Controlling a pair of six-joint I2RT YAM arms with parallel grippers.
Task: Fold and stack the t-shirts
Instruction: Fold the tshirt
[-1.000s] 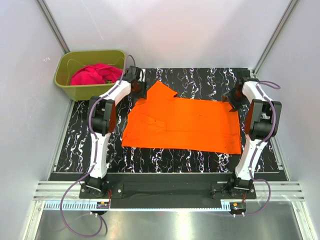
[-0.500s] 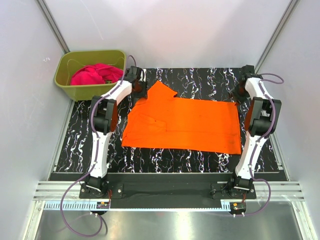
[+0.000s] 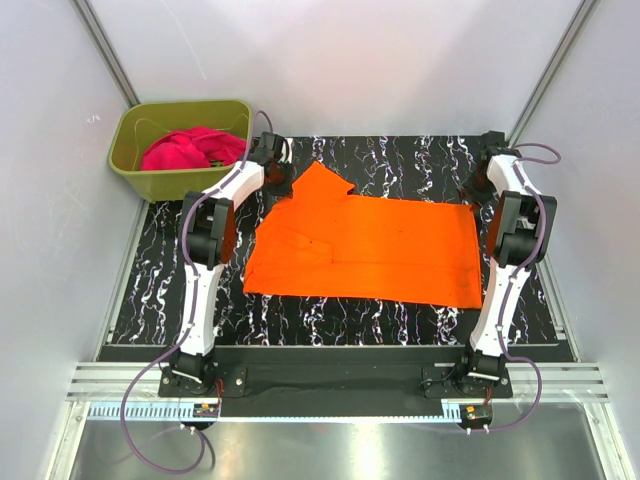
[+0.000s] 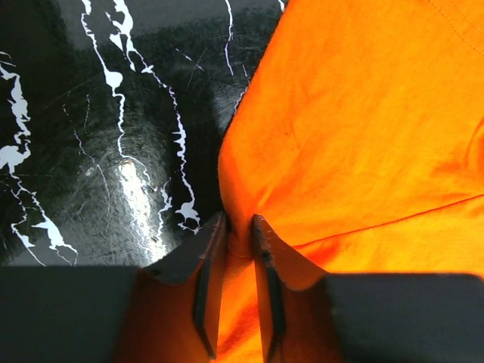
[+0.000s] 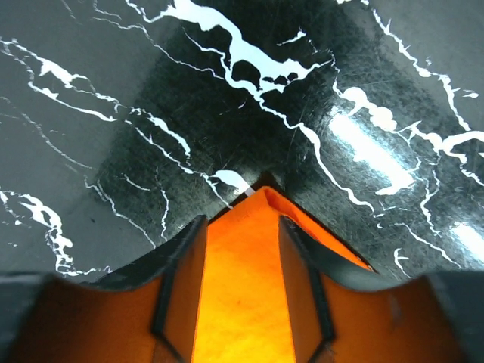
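1. At the far left, at the back corner of the black marbled table (image 3: 330, 315), you have one olive-green tub (image 3: 170, 183).
2. Inside the tub lies one magenta-pink t-shirt (image 3: 185, 150), bunched in a loose heap.
3. Just right of the tub, your left gripper (image 4: 238, 225) is down at the rear left edge of the orange t-shirt (image 3: 370, 250). Its fingers are set narrow, and a small fold of orange cloth is pinched between them.
4. The orange t-shirt lies spread flat across the middle of the table, with one sleeve pointing toward the back left.
5. At the right, your right gripper (image 5: 242, 227) is at the shirt's rear right corner. Its fingers stand about half apart and straddle the tip of the cloth. You cannot tell from the wrist view whether the pads press on it.
6. The count: one tub, two t-shirts (one in the tub, one on the table) and two grippers, both at the orange shirt.
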